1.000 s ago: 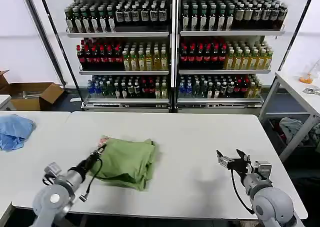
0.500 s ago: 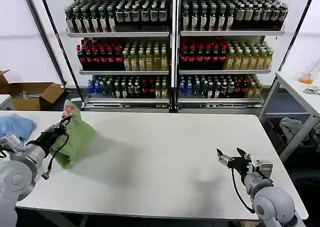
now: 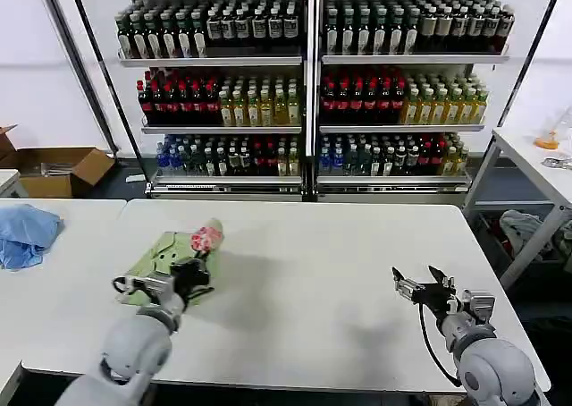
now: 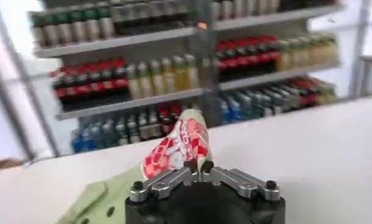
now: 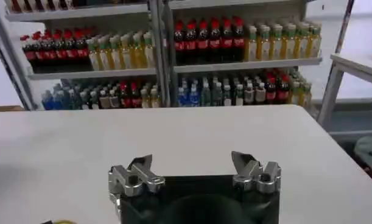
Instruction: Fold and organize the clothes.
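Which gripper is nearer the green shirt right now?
Left. The left gripper is shut on the green shirt; the right gripper hangs open, far across the table.

shirt (image 3: 170, 255): light green, near the table's left edge | patch (image 3: 206, 238) on the shirt: red and white print | table (image 3: 340, 245): white | cloth (image 3: 25, 232) on the side table's left edge: light blue | left gripper (image 4: 198, 168): black and silver | right gripper (image 5: 192, 165): black and silver
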Controlling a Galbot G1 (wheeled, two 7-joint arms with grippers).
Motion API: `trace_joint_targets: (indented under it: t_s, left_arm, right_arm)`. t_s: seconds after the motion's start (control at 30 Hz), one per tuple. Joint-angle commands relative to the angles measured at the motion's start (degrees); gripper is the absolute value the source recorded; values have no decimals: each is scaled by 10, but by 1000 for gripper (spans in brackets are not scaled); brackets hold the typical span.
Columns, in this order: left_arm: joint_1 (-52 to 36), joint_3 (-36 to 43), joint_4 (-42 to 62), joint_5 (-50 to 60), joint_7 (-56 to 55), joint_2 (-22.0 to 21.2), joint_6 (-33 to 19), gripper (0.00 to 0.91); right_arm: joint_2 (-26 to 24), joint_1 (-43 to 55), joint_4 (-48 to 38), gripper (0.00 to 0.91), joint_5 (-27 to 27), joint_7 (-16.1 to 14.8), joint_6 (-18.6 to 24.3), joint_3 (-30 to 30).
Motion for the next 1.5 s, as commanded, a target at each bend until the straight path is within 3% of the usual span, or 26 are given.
trace_joint_targets:
  t_s: [0.03,0.23,0.27,0.3,0.33,0.37,0.47,0.6,0.83,1.1,1.3,1.5]
  left_arm:
    - [-66,172,15,17,-32,-83,35,20]
    - [-107,199,66,-32,-62,-137,32,30]
    - [-112,202,79,-40,-65,-146,30,91]
    - [-116,205,88,-54,-68,-155,21,363]
    - [-119,211,96,-60,-66,-163,3,776]
    - [-123,213,105,-58,-60,-171,-16,907]
    - [-121,221,107,-61,-49,-180,-78,907]
    - [-93,210,70,-98,-33,-171,-112,907]
    - [-14,116,-48,-174,-20,-134,-116,907]
    - [78,-19,-104,-150,-23,-64,-142,907]
    - [123,-97,-107,-158,-29,-52,-149,907]
    - [141,-121,-103,-157,-32,-58,-152,907]
  right_arm:
    - [1,-5,7,907,0,0,-1,6]
    - [2,-6,5,907,-1,-1,0,6]
    - [4,-5,5,907,-2,-1,0,5]
    - [5,-4,5,907,-2,-2,0,3]
    - [5,-2,4,907,-2,-2,0,1]
    - [6,0,4,907,-3,-3,0,-2]
    - [7,8,2,907,-4,-5,1,-12]
    - [10,20,-2,907,-3,-8,5,-28]
    - [28,50,-14,907,3,-9,29,-78]
    - [104,121,-73,907,8,14,49,-193]
    - [164,161,-135,907,33,41,67,-230]
    - [216,186,-187,907,49,58,64,-255]
